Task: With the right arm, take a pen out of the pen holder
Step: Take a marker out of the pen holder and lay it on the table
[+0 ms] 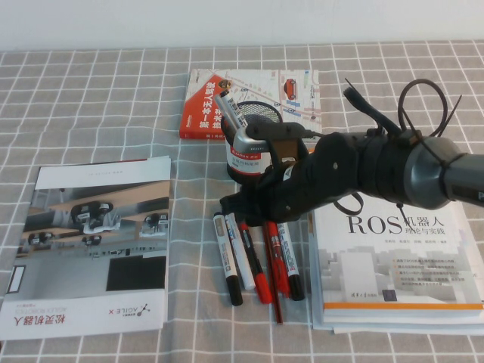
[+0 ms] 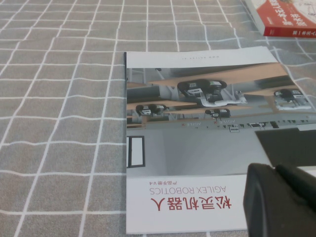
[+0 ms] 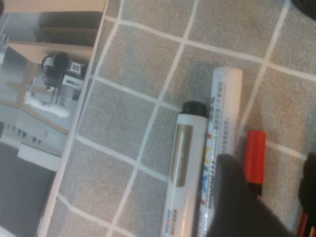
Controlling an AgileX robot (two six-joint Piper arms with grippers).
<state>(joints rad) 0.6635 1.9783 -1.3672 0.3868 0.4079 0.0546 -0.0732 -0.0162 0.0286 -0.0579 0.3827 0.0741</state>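
Right pincer (image 3: 269,170) spread empty over six pens (image 1: 257,261), left pincer (image 2: 281,202) by booklet (image 2: 197,148), state unclear

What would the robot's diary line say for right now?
right gripper: open, low over loose pens on cloth | pen holder: just behind, pens inside | left gripper: in front of the brochure

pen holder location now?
High view, centre: pen holder between the red book and the pens. Right gripper open over those pens; left gripper in front of the brochure.
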